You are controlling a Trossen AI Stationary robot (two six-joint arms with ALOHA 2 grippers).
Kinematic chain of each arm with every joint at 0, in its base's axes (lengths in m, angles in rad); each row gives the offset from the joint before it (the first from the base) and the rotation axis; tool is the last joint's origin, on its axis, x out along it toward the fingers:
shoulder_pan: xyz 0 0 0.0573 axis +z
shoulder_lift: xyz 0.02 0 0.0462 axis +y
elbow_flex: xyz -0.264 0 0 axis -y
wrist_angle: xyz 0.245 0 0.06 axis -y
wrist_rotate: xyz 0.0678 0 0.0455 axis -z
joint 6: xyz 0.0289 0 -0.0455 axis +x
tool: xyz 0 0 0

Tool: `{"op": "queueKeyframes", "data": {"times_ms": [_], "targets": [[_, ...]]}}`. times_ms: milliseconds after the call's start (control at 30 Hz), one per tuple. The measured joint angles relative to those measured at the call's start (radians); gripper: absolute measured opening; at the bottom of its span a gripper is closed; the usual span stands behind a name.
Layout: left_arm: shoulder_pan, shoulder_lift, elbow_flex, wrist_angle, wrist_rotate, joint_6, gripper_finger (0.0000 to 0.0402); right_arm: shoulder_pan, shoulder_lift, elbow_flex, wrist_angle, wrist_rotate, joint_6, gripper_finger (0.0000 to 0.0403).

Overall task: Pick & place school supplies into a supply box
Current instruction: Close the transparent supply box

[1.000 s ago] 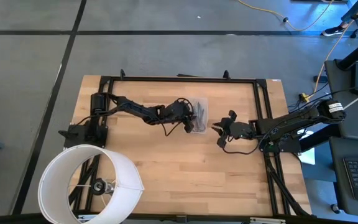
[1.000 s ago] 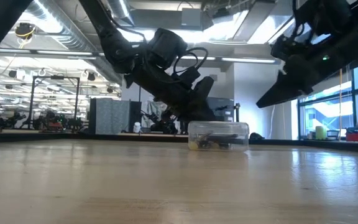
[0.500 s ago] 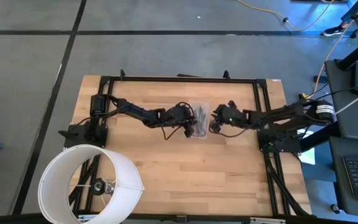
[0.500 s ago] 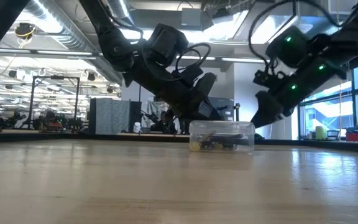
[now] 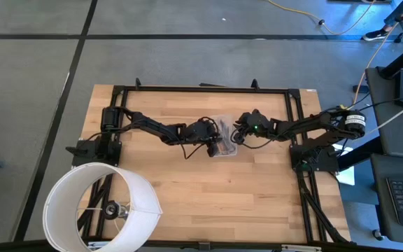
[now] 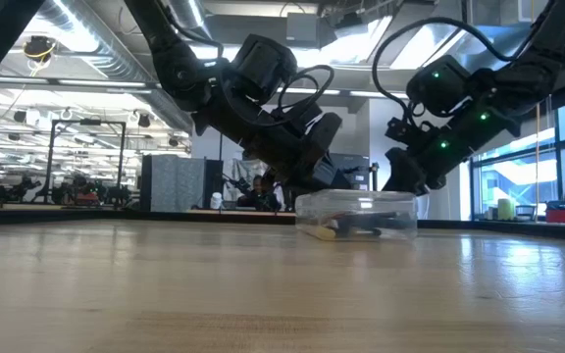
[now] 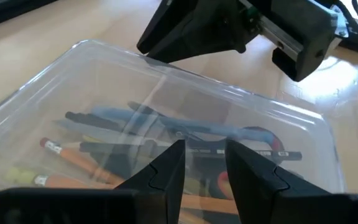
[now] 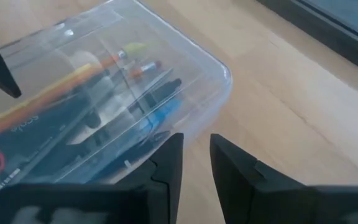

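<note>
The clear box [image 5: 222, 136] sits on the wooden table [image 5: 187, 189] nearer its far edge, pens and pencils [image 7: 104, 152] inside. The left gripper [image 5: 211, 141] and right gripper [image 5: 237, 133] flank it, each with a narrow gap; contact seems likely but unclear. A white cylinder [image 5: 100, 206] stands at the near left corner. Behind lies a lit workshop.

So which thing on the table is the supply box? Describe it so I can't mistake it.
Start from the wooden table and go to its middle, where the left gripper and right gripper meet. The supply box sits between them: small, clear and rectangular, with pens and pencils inside, unlike the big white cylinder at the corner.
</note>
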Motion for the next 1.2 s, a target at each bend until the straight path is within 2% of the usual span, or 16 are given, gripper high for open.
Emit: {"op": "queueKeyframes", "data": {"times_ms": [233, 433, 667, 1200], "targets": [[0.000, 0.000, 0.001, -0.010, -0.010, 0.109, 0.0109, 0.002, -0.021, 0.003, -0.054, -0.026, 0.010, 0.0087], [0.020, -0.005, 0.004, -0.059, 0.040, 0.155, 0.0109, 0.005, -0.025, 0.003, -0.063, -0.087, 0.144, 0.0087], [0.023, -0.009, 0.003, -0.072, 0.058, 0.202, 0.0108, 0.061, -0.026, 0.003, -0.086, -0.068, 0.239, 0.0087], [0.024, -0.012, 0.005, -0.099, 0.058, 0.262, 0.0092, 0.142, -0.025, 0.001, -0.142, -0.056, 0.287, 0.0087]]}}
